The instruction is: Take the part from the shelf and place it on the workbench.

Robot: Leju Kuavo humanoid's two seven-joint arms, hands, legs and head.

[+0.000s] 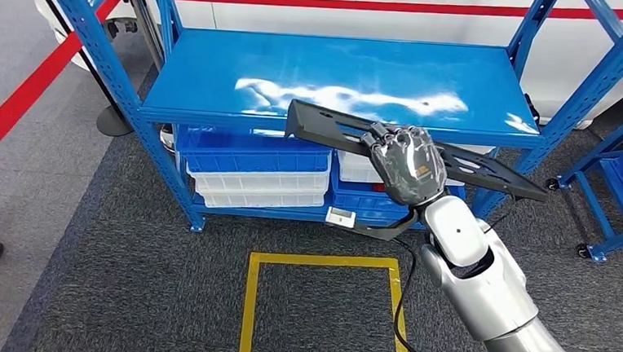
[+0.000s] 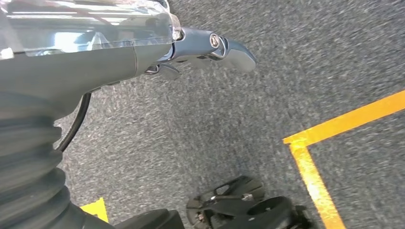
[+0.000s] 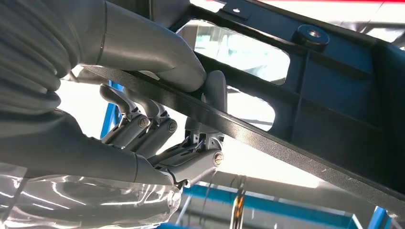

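Head view: right hand (image 1: pixel 408 167) grips the long flat black plastic part (image 1: pixel 340 127) mid-length, seemingly just in front of the blue metal shelf (image 1: pixel 217 64).

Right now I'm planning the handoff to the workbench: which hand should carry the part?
Right. The right hand already grips the long black slotted plastic part in front of the blue metal shelf; the left hand hangs over carpet.

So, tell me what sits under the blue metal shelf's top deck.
Under the blue top deck sit stacked blue and white plastic bins. The long black plastic part held by the right hand covers the bins on that side, so their contents stay hidden.
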